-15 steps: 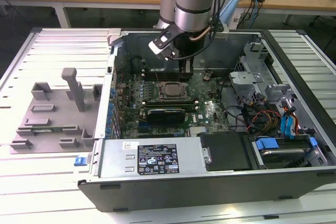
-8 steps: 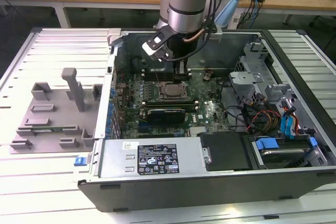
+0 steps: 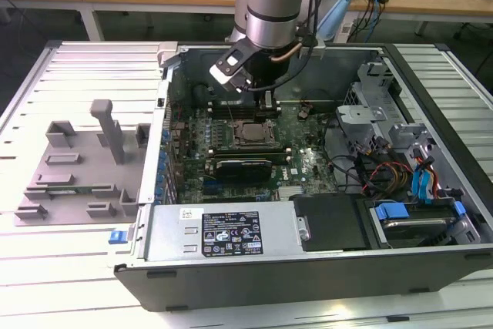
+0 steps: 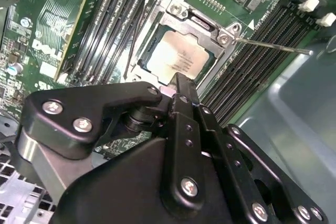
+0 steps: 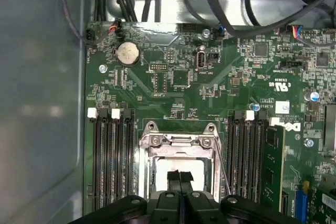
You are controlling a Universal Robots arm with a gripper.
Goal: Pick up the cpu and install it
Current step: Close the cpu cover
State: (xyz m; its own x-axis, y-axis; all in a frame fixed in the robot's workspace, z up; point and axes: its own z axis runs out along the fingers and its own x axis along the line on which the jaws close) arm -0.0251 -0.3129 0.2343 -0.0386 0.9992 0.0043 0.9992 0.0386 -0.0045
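gripper (image 5: 179, 176) fingers together, holding nothing, tips just over the cpu (image 4: 181, 56), which lies in the socket frame (image 4: 176, 10) mid motherboard (image 5: 210, 77). risk: if the chip sits askew, pressing down could bend socket pins.

A white slatted table (image 3: 69, 267) bears a grey tray (image 3: 81, 169) at the exterior view's left — an open computer case (image 3: 308, 276) beside it.
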